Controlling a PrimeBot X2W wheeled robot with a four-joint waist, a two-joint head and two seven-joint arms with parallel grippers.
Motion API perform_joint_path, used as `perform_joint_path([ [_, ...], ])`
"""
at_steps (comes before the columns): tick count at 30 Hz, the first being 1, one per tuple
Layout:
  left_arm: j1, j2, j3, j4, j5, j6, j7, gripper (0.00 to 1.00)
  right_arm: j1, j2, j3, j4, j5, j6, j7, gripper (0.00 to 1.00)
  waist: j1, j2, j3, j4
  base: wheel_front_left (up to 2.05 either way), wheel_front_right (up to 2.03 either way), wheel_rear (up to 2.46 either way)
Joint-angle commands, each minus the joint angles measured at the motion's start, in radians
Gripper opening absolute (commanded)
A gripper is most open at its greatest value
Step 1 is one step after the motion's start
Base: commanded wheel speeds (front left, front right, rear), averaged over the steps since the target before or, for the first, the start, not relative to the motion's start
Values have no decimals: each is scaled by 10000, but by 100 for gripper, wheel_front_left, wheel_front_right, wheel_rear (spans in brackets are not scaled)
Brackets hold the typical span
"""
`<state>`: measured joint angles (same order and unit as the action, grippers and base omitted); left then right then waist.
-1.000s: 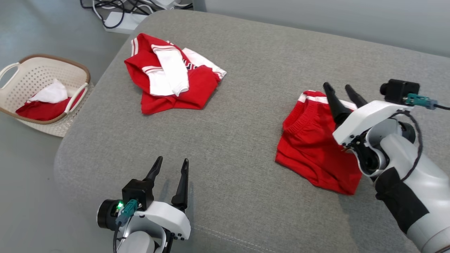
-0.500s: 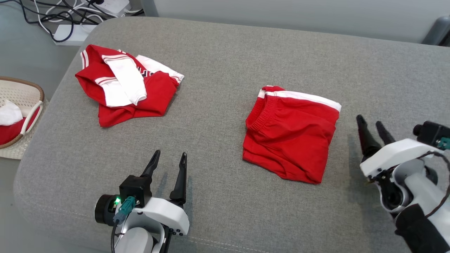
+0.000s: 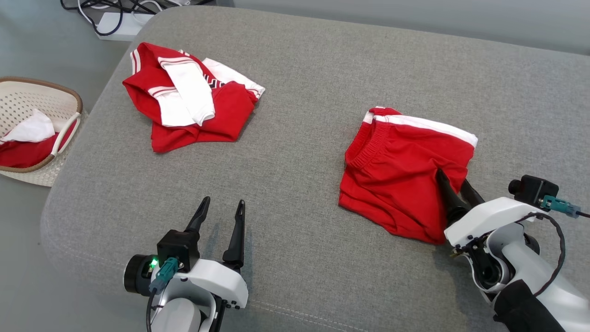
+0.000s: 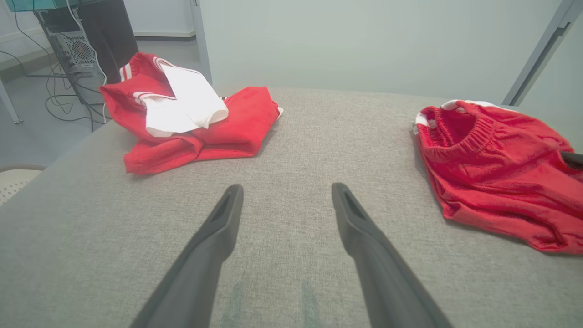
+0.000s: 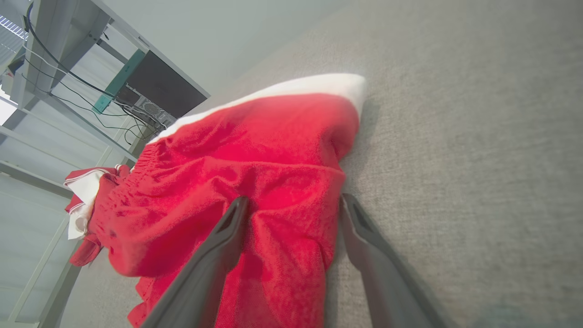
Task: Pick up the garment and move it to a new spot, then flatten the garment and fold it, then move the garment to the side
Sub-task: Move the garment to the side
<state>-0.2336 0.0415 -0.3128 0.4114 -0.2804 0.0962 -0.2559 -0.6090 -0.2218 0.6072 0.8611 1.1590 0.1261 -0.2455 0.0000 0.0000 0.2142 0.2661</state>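
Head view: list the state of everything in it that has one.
Shorts, folded, lying on the cushion.
Shirt, loosely folded.
Basket, holding red and white clothes.
Left gripper, open, empty.
Right gripper, open, fingers astride the shorts' edge.

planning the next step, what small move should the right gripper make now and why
Probably close the right gripper on the red shorts: its jaws stand open astride the shorts' near edge, one finger over the fabric, the other over the grey cushion.
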Motion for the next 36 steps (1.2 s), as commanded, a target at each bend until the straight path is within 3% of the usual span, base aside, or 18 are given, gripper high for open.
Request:
perform_joint_path([
  [1,-317,87,305,-259,55,-76,-59,100,55,167,250,-26,178,46,99,100,0,0,61,73,0,0,0],
  [6,-358,87,306,-272,69,-91,-59,100,-56,314,588,157,484,46,524,98,0,0,148,178,0,0,0],
  [7,-367,87,295,-267,67,-90,-59,100,-59,342,632,225,557,46,600,80,0,0,143,190,0,0,0],
  [8,-376,87,280,-263,63,-90,-59,100,-67,362,682,284,608,46,649,55,0,0,131,201,0,0,0],
  [9,-385,87,261,-256,60,-89,-59,100,-78,370,746,326,630,46,672,45,0,0,116,209,0,0,0],
  [11,-393,87,233,-241,48,-83,-59,100,-73,397,860,357,708,46,706,11,0,0,71,216,0,0,0],
  [12,-388,87,228,-241,46,-78,-59,100,-83,393,920,355,716,46,669,0,0,0,46,209,0,0,0],
  [23,-217,87,442,-112,239,-232,-59,100,9,115,1052,260,786,46,-3,0,0,0,-652,-596,0,0,0],
  [36,-62,87,537,5,370,-423,-59,100,893,-62,1112,229,858,46,-149,0,0,0,-1474,-3342,0,0,0],
])
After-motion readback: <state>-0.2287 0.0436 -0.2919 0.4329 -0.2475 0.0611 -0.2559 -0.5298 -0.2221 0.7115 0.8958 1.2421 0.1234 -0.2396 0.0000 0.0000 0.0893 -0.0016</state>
